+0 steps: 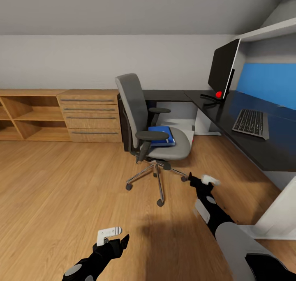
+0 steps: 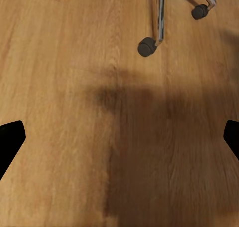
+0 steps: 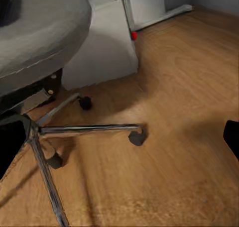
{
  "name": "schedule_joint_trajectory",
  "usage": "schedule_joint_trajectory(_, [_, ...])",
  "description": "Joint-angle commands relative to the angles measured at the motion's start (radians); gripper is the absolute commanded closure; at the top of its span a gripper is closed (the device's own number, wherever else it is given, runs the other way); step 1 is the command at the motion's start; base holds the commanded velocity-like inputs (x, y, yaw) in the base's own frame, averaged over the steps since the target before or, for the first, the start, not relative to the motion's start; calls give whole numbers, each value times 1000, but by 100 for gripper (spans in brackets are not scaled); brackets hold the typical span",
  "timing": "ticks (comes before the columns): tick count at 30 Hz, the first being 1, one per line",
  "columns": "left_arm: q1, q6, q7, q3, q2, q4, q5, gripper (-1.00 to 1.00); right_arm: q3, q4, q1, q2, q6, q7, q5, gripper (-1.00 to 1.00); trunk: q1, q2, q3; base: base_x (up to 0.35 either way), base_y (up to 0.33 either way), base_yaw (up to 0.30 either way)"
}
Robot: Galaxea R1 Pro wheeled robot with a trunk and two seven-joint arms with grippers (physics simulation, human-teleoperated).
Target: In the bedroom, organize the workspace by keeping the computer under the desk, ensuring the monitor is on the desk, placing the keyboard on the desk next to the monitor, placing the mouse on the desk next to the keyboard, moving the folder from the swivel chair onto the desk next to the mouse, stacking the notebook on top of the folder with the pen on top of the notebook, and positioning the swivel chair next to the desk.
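Blue folder [image 1: 161, 135] sits on the swivel chair [image 1: 135, 108] seat, chair just off the desk [image 1: 246, 139]. Right wrist view catches the computer [image 3: 99, 48] behind the chrome base. Both grippers, left [image 1: 114, 236] and right [image 1: 203, 181], jaws spread, empty.

Bare wooden floor [image 1: 61, 190] lies open ahead of you on the left. The swivel chair [image 1: 139, 120] stands mid-room, its chrome legs [image 3: 89, 130] and castors [image 2: 147, 47] spread low. On the right the desk [image 1: 246, 137] edge overhangs, narrowing the gap beside the chair.
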Motion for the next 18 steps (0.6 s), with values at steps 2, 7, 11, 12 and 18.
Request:
schedule_joint_trajectory(2, [0, 4, 7, 0, 0, -2, 10, -100, -14, -37, -1, -32, 149, 81, -218, -100, 0, 0, -1, 0, 0, 0])
schedule_joint_trajectory(7, [0, 5, 7, 1, 0, -2, 10, -100, -23, -76, 0, -86, 217, 148, -452, -100, 0, 0, -1, 0, 0, 0])
schedule_joint_trajectory(11, [0, 5, 7, 1, 0, -2, 10, -100, -24, -82, 0, -93, 224, 155, -480, -100, 0, 0, -1, 0, 0, 0])
schedule_joint_trajectory(12, [0, 5, 7, 1, 0, -2, 10, -100, -24, -82, 0, -94, 225, 155, -481, -100, 0, 0, -1, 0, 0, 0])
schedule_joint_trajectory(18, [0, 5, 7, 1, 0, -2, 10, -100, -24, -85, 0, -94, 225, 156, -481, -100, 0, 0, -1, 11, 0, 0])
